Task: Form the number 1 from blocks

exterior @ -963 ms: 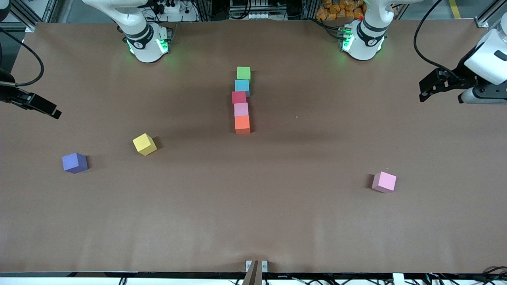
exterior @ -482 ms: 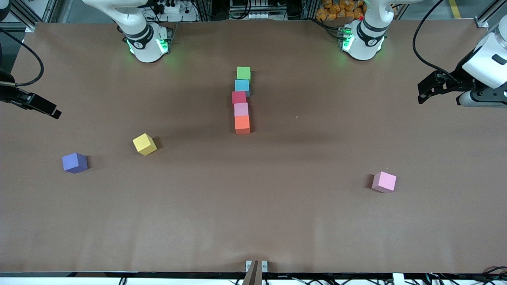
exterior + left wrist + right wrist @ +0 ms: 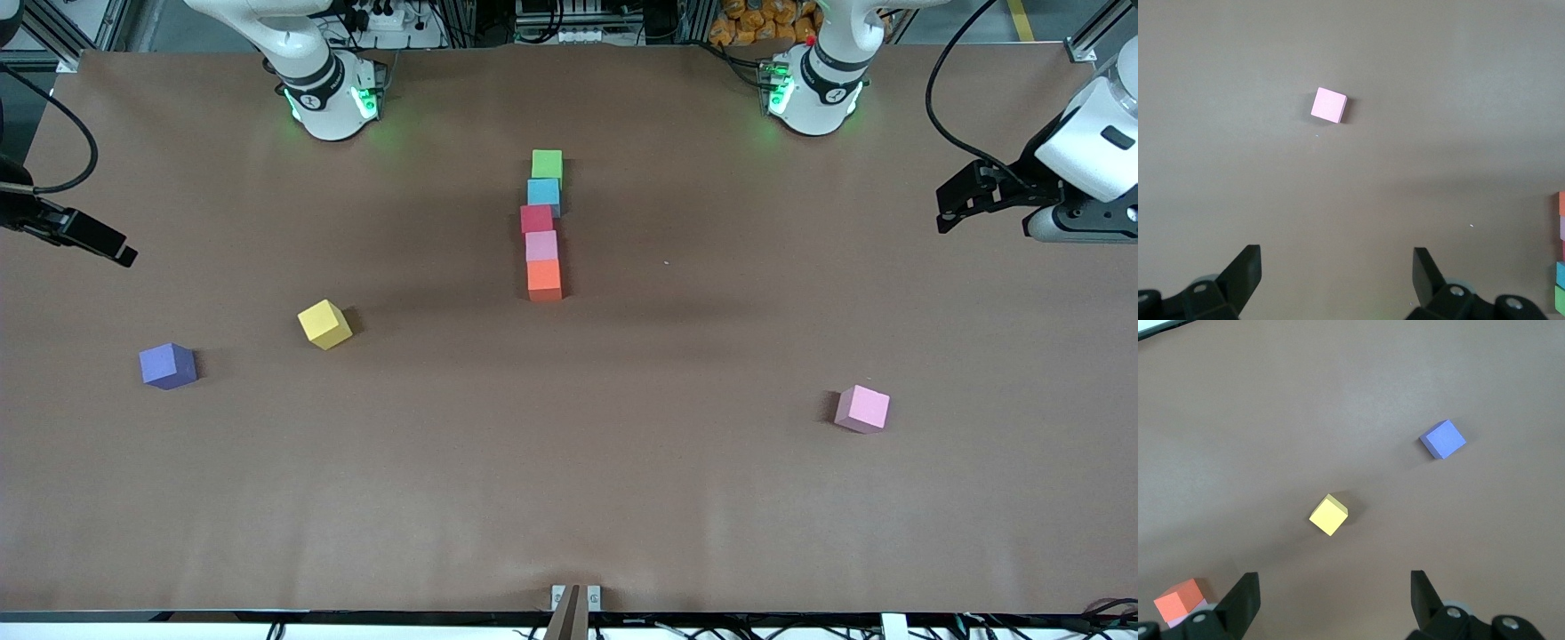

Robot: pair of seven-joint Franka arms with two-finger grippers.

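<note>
Well clear of the finished column of blocks [image 3: 543, 226], the left gripper [image 3: 948, 210] is holding still, spread and empty like the waiting right gripper [image 3: 124, 257], suggesting completion.

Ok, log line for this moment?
column: green, blue, red, pink, orange, touching | loose: pink cube, yellow, purple | left gripper: open, empty | right gripper: open, empty

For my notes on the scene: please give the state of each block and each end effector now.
Green, sky blue, red, light pink, orange blocks: one column, resting.
Loose pink cube: alone, resting.
Yellow cube: alone, resting.
Purple cube: alone, resting.
Left end effector: open, empty.
Right end effector: open, empty.
</note>
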